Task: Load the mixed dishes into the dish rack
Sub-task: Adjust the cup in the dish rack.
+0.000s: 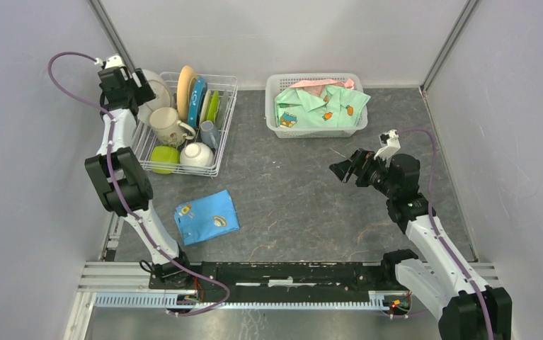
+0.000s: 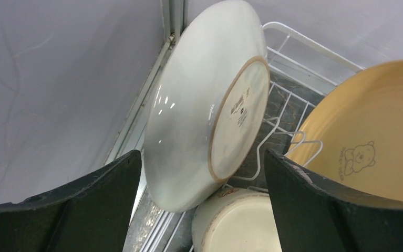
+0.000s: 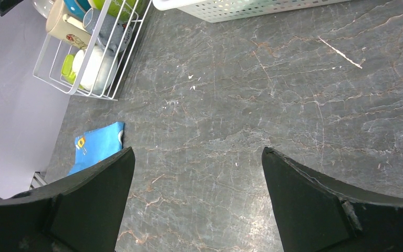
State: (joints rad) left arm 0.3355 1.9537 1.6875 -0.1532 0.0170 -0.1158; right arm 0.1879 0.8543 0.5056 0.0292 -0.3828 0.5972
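- Nearest: folded blue cloth with cartoon prints (image 1: 207,217), flat on the grey marbled worktop (image 1: 296,205). Not a dish.
- Right hand (image 3: 197,152) hovers mid-worktop, fingers spread wide, nothing in it. It is well apart from the rack.
- Left arm stretched long toward the far-left corner. Left hand (image 2: 201,153) is agape, gripping nothing.
- Round white glazed plate (image 2: 188,105) stands on edge, leaning, just beyond that hand and in line with its gap. Rim runs away from the hand.
- The plate sits in the white wire dish rack (image 1: 220,76), beside a pale orange plate (image 2: 367,131).
- Left arm is far nearer, so any nudging looks like its job.
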